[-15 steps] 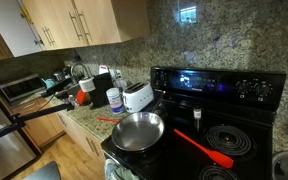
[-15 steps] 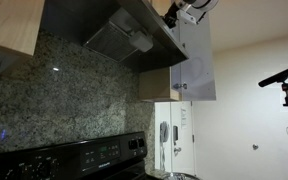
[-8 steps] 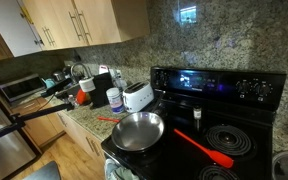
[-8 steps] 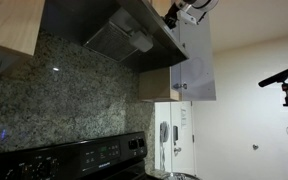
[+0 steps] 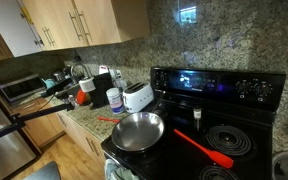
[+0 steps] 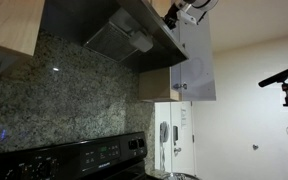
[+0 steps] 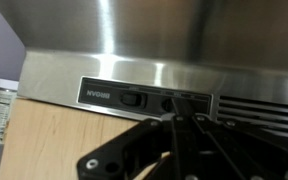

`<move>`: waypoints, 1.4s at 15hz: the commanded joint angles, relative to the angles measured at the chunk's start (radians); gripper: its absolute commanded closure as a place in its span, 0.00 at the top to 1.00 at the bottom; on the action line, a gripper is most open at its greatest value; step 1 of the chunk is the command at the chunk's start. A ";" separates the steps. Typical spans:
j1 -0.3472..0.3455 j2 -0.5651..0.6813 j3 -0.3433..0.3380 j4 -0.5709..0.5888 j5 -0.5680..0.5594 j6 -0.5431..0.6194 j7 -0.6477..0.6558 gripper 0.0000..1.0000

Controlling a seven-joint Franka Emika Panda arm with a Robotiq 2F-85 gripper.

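Observation:
My gripper (image 7: 181, 113) fills the lower wrist view, its two black fingers pressed together and shut on nothing. The fingertips sit right at the black control strip (image 7: 104, 97) on the front of the stainless range hood (image 7: 134, 40), beside a round button (image 7: 168, 101) and to the right of a rocker switch (image 7: 132, 99). I cannot tell whether the tips touch the strip. In an exterior view the gripper (image 6: 189, 12) is up at the front edge of the hood (image 6: 124, 35). It is out of view in the exterior view that looks down on the cooktop.
Below is a black stove (image 5: 219, 83) with a steel frying pan (image 5: 137, 130) and a red spatula (image 5: 204, 148) on the cooktop. A white toaster (image 5: 136, 96) and jars stand on the granite counter. Wooden cabinets (image 5: 79, 20) hang above. A slatted vent (image 7: 259, 104) lies right of the controls.

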 commanded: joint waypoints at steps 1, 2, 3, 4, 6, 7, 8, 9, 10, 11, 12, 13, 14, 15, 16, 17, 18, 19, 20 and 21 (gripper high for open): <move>0.004 -0.011 0.008 0.003 0.001 -0.042 -0.022 0.01; 0.004 -0.010 0.007 0.004 0.000 -0.044 -0.021 0.01; 0.004 -0.010 0.006 0.006 -0.001 -0.046 -0.021 0.01; 0.005 -0.012 0.002 0.008 -0.009 -0.050 -0.022 0.01; 0.001 -0.024 -0.002 0.002 -0.016 -0.057 -0.030 0.01; -0.004 -0.034 -0.001 -0.009 -0.013 -0.060 -0.045 0.01; -0.010 -0.050 -0.003 -0.028 -0.013 -0.059 -0.060 0.01; -0.015 -0.062 -0.005 -0.041 -0.013 -0.059 -0.070 0.01; -0.022 -0.079 -0.006 -0.064 -0.008 -0.054 -0.088 0.01; -0.032 -0.096 -0.002 -0.087 0.006 -0.049 -0.105 0.01; -0.043 -0.113 0.004 -0.112 0.020 -0.041 -0.124 0.01; -0.053 -0.133 0.012 -0.147 0.040 -0.032 -0.151 0.01; -0.062 -0.154 0.020 -0.181 0.064 -0.029 -0.180 0.01; -0.074 -0.180 0.034 -0.228 0.110 -0.020 -0.233 0.01; -0.082 -0.206 0.044 -0.275 0.154 -0.020 -0.276 0.01; -0.092 -0.234 0.057 -0.322 0.217 -0.018 -0.341 0.01; -0.094 -0.262 0.056 -0.366 0.248 -0.022 -0.384 0.01; -0.101 -0.297 0.052 -0.414 0.279 -0.020 -0.430 0.01; -0.107 -0.329 0.046 -0.457 0.318 -0.018 -0.474 0.01; -0.115 -0.370 0.026 -0.509 0.320 -0.015 -0.484 0.01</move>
